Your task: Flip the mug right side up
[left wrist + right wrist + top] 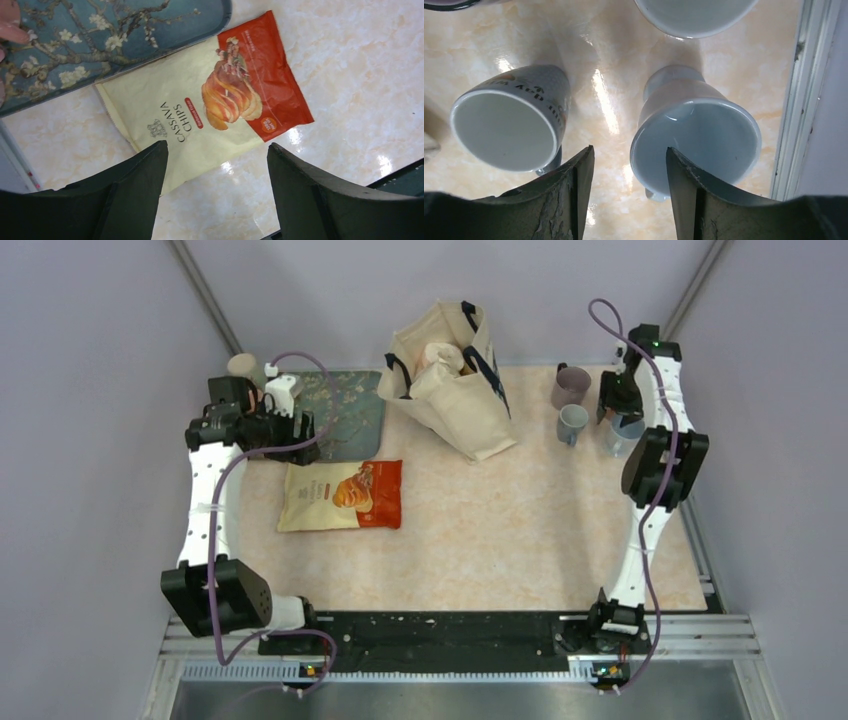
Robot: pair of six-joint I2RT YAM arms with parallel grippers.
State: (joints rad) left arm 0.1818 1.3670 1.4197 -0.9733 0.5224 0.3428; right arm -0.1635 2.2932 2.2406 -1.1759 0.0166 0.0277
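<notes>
The pale blue mug [704,140] stands mouth up at the far right of the table, with its handle toward the camera. From above, this mug [624,437] is partly hidden by my arm. My right gripper [629,148] hangs just over its left rim, open. One finger [704,200] is over the mug's mouth and the other [569,195] is outside, neither touching the wall. In the top view the right gripper [613,405] is at the far right. My left gripper [217,145] is open and empty above the table, and in the top view it [300,427] is at the far left.
A lettered mug [509,125] stands upright to the left, also in the top view [573,423], with a purple mug [570,387] behind it. Another mug [694,15] stands farther back. The table's edge rail [804,100] runs close on the right. A tote bag [450,380], floral tray [345,410] and chips bag [210,105] lie leftward.
</notes>
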